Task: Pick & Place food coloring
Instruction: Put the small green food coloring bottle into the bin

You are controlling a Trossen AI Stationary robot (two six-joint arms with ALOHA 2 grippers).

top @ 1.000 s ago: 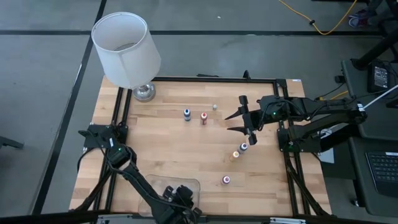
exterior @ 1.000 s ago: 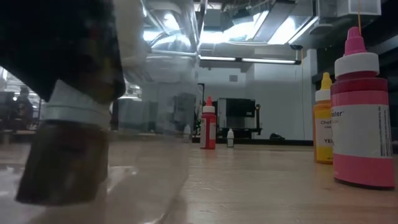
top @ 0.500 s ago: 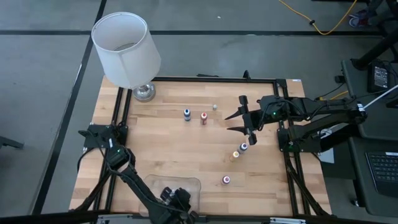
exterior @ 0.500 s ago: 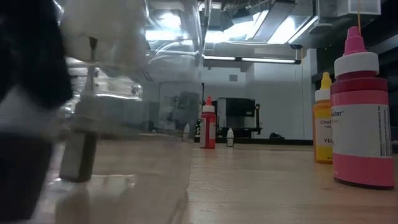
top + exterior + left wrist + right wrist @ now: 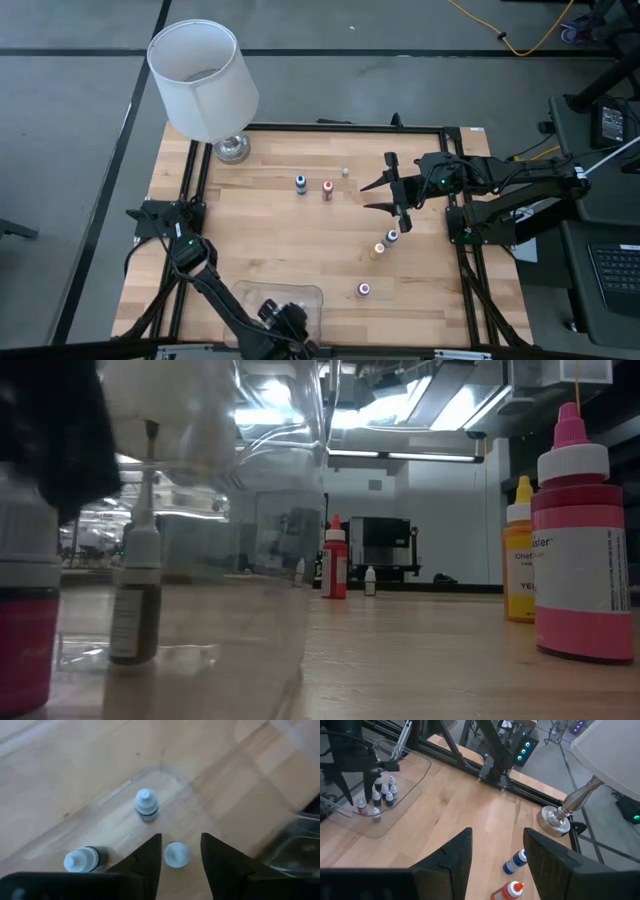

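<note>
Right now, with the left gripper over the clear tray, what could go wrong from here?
The left gripper stands directly above a pale-capped bottle in the clear tray, its jaws apart around the cap; if it rises unevenly, a finger could tip that bottle. Two more bottles stand close by in the tray, so one toppling may knock the others. The right gripper hangs open near the blue bottle and could nudge it when it descends.
</note>
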